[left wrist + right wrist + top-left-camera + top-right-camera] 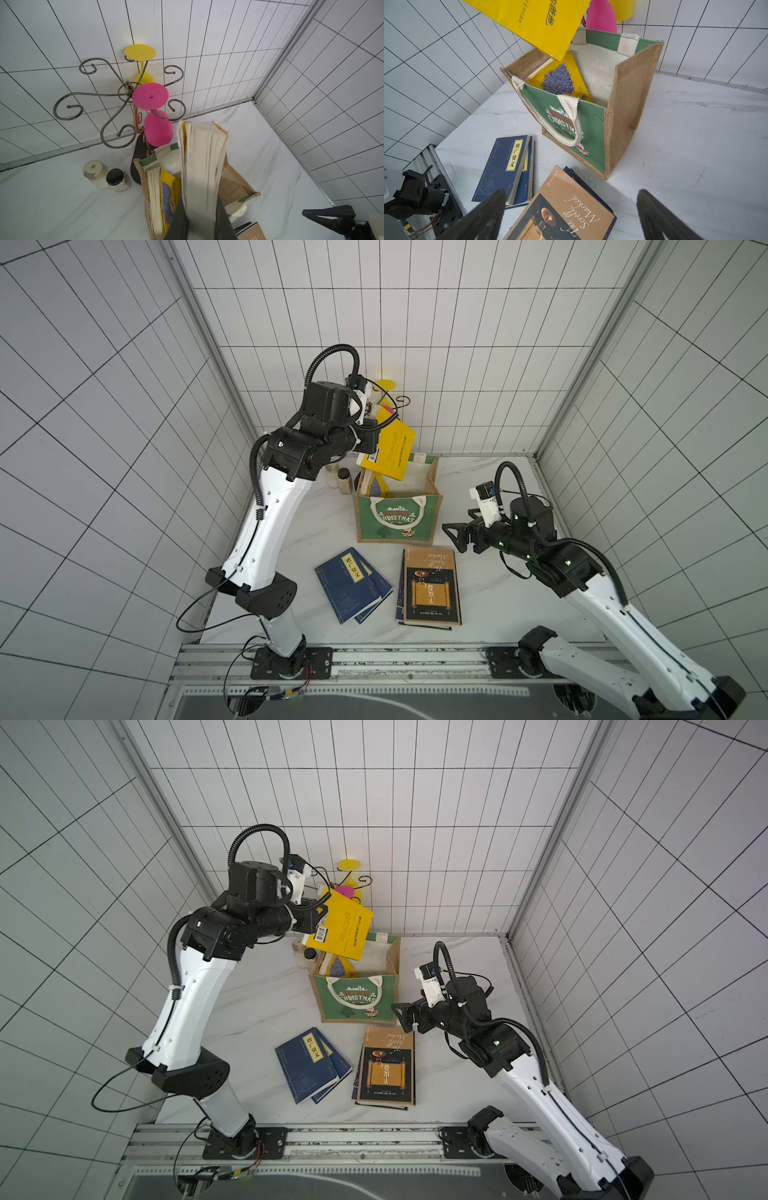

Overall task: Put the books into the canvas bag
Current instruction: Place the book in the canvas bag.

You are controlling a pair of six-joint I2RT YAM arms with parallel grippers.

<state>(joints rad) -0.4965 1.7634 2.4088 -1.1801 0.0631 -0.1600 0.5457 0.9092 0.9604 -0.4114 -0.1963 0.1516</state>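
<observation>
So, a yellow book [388, 450] is clamped in the left gripper [200, 220] and held tilted over the open canvas bag [397, 518], lower corner right at its mouth. A second yellow book [560, 81] is stood inside. The right gripper [454, 537] is spread wide and empty beside the bag. Two navy books [351, 587] and a brown-covered stack [430, 587] are lying on the tabletop [498, 605].

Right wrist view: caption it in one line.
Open right gripper above the Scroll Marked book; a raised yellow book tilts over the Christmas jute bag, a purple-print yellow book inside.
</observation>
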